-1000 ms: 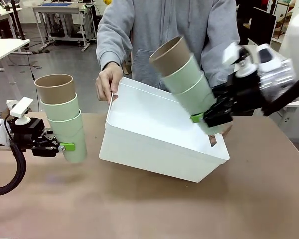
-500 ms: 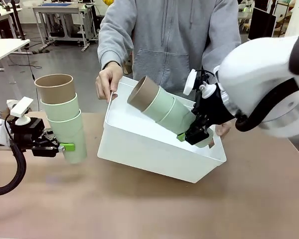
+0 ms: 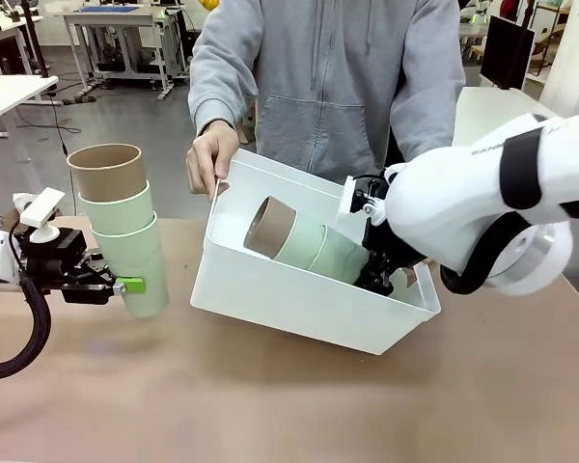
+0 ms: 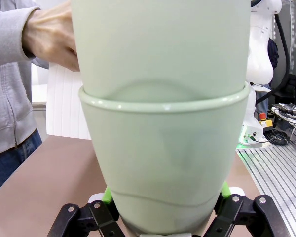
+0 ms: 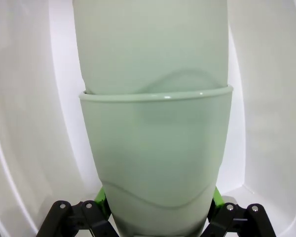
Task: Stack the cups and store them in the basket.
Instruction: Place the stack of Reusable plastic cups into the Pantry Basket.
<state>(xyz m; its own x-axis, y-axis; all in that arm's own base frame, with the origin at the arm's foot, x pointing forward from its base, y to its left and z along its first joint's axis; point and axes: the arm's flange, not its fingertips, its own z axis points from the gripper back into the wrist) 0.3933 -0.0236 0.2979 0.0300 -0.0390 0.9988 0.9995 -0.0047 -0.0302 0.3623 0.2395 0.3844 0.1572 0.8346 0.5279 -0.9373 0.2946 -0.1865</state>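
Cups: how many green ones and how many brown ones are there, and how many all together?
Green cups: 4 (two in each stack)
Brown cups: 2 (one in each stack)
Total: 6 cups

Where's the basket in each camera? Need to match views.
Front: basket centre, person's hand on its far-left rim, right stack inside.
Left wrist: its white wall behind the left stack, under that hand.
Right wrist: its walls surround the right stack.
Landmarks: hand links first two; right stack, the third.
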